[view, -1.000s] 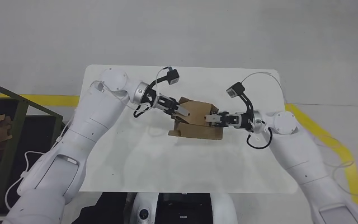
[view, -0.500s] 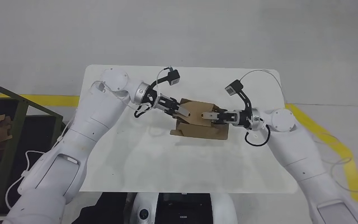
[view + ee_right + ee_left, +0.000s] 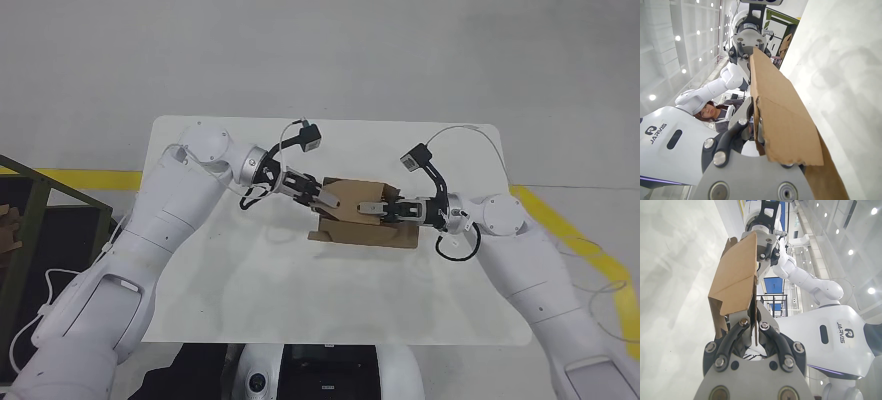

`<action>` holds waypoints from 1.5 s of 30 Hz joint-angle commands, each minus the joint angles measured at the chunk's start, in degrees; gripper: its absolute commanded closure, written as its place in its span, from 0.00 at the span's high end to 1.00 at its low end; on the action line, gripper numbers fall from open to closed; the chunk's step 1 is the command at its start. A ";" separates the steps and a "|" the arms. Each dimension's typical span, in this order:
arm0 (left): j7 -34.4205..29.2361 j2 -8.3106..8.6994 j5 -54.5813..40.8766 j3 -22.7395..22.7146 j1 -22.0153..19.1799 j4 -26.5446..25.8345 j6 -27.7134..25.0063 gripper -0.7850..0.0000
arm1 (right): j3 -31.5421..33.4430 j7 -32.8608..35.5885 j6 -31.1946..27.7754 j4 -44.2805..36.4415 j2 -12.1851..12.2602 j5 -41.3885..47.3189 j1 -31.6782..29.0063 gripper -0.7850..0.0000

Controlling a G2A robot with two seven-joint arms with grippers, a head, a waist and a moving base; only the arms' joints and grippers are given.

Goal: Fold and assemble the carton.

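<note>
A brown, partly folded carton is held in the air above the middle of the white table, one panel raised. My left gripper is shut on the raised panel's left end; in the left wrist view its fingertips pinch a thin cardboard edge of the carton. My right gripper holds the same panel from the opposite end. In the right wrist view the carton covers one finger, and the other finger presses against the cardboard edge. Each wrist view shows the other gripper at the carton's far end.
A dark green rack with cardboard pieces stands on the floor beyond the table's left side. Yellow tape runs along the floor. Bare table surface lies in front of and behind the carton.
The right gripper has shifted slightly toward the left gripper, and the carton's lower panel has moved to the right above the table. The left gripper has hardly moved.
</note>
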 commanded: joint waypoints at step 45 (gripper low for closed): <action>-0.11 1.42 -3.59 0.12 -0.75 -7.37 -0.66 1.00 | -0.89 -5.48 5.38 -4.10 -0.71 -9.29 -0.58 0.00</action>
